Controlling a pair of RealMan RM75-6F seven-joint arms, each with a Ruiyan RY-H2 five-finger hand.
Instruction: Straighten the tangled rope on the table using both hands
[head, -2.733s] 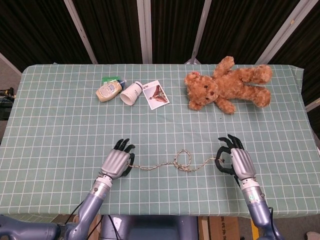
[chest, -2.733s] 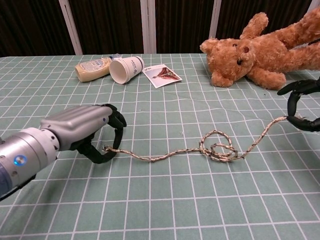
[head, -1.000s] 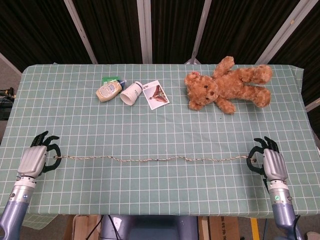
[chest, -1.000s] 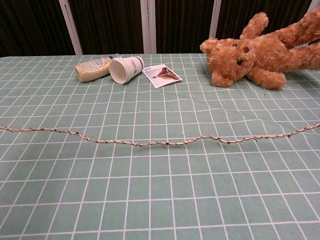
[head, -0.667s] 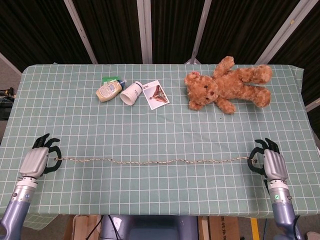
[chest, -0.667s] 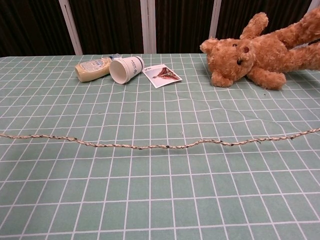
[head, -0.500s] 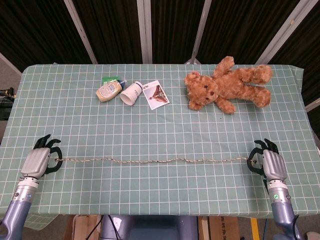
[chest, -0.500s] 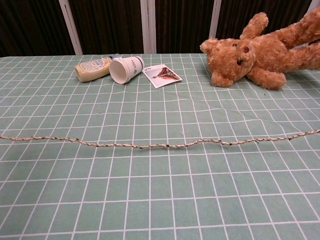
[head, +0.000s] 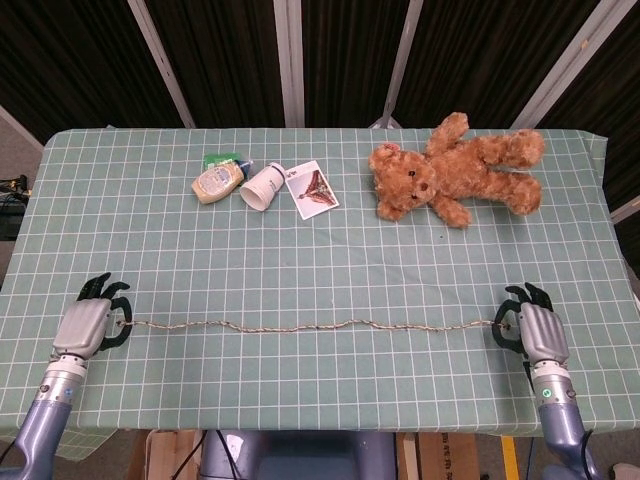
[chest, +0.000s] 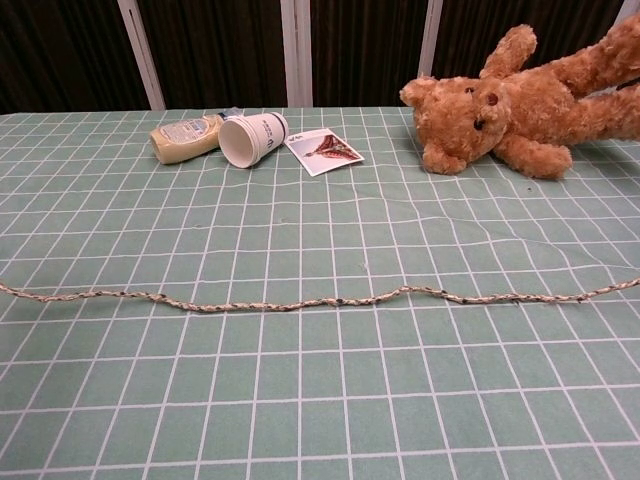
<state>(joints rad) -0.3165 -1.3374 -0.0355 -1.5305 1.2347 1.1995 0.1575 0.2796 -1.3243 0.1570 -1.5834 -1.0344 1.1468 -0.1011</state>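
The thin braided rope (head: 310, 327) lies stretched in one nearly straight line across the near part of the green checked table (head: 320, 250), with only slight waves and no loop. In the chest view the rope (chest: 320, 303) runs from the left edge to the right edge. My left hand (head: 88, 325) holds the rope's left end in its curled fingers near the table's front left. My right hand (head: 535, 333) holds the right end the same way at the front right. Neither hand shows in the chest view.
At the back lie a brown teddy bear (head: 455, 180), a tipped white paper cup (head: 263, 186), a squeeze bottle (head: 218, 182) and a picture card (head: 312, 189). The table's front edge is close behind both hands.
The rope's looped knot is gone; my hands pulled far apart to the table's sides. In the last second both hands drew slightly inward and nearer, and the rope settled closer to the front.
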